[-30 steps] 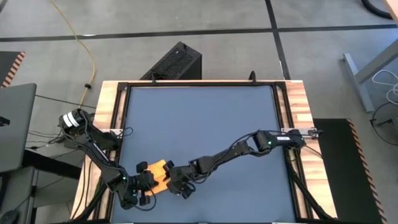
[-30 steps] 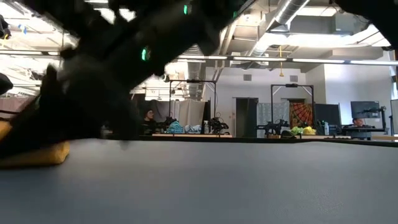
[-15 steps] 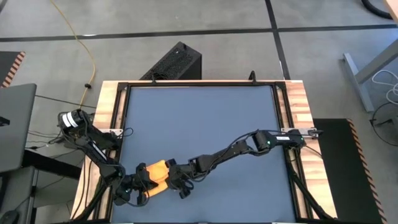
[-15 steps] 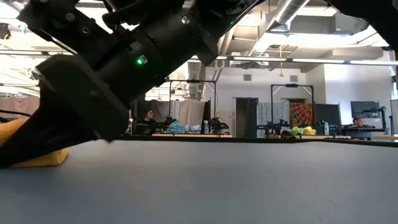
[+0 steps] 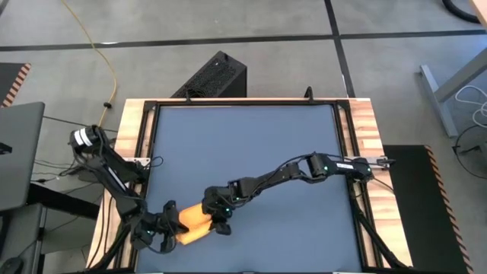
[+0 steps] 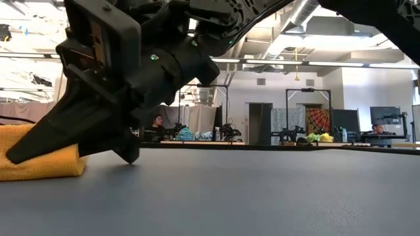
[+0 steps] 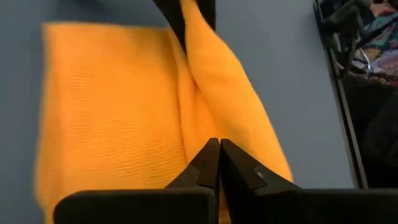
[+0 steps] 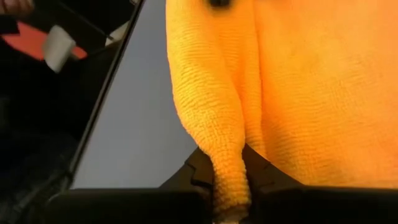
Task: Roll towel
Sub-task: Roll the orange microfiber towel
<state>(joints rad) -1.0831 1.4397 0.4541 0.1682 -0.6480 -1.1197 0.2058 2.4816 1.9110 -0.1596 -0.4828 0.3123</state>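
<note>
Jaws, right gripper (image 8: 227,177): pinching a raised fold of the towel (image 8: 298,93), the yellow-orange cloth bunching up between the two dark fingers (image 8: 264,177).

Jaws, left gripper (image 7: 219,163): pressed together, fingertips meeting over the towel (image 7: 112,112); whether any cloth is caught between them cannot be told.

Towel (image 5: 193,224): lying on the table (image 5: 251,144) near its front left corner, close to the front edge and partly doubled over, with one thick ridge of cloth running along it. In the low view the towel (image 6: 41,164) is showing as a flat folded wad resting on the dark grey surface at the far left of that picture.

Right gripper (image 5: 219,221): reaching from the right side across the table's front half and sitting at the right end of the towel. In the low view the right gripper (image 6: 79,141) is tilting down onto the cloth, one finger tip touching the table just beside it.

Left gripper (image 5: 171,227): coming in from the left edge and sitting at the left end of the towel, opposite the right gripper.

Table: dark grey mat set in a black frame, with wooden strips along the left and right edges.

Room beyond the table: workbenches, and a person (image 6: 156,123) sitting far off.
</note>
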